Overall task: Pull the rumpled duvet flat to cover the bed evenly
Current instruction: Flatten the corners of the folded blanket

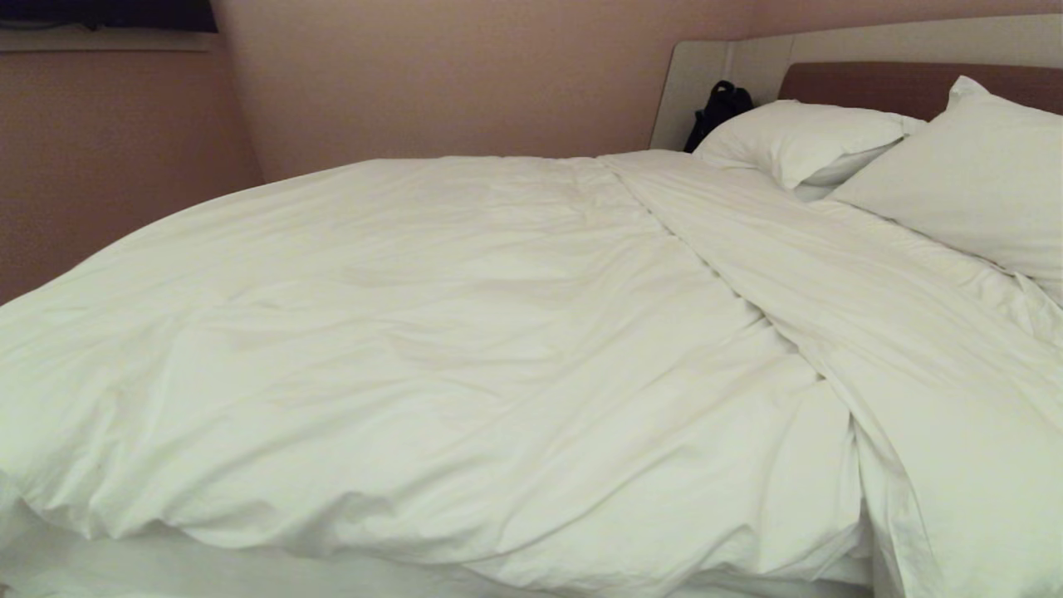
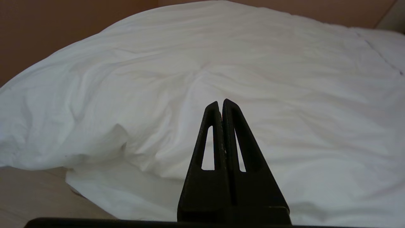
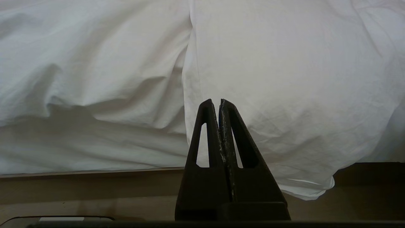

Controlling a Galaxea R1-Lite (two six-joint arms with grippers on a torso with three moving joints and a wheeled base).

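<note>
Duvet (image 1: 465, 349) lay spread over bed (image 3: 95, 183), softly creased, near edge bunched above mattress side. Folded-back band ran diagonally toward two pillows (image 1: 830, 141) at headboard (image 1: 905, 50). Dark bag (image 1: 718, 108) sat beside headboard corner. Left gripper (image 2: 221, 103) hung before duvet's near edge, fingers pressed together, holding nothing. Right gripper (image 3: 215, 102) low by bed's side, fingers pressed together, empty; duvet corner draped over base there.
</note>
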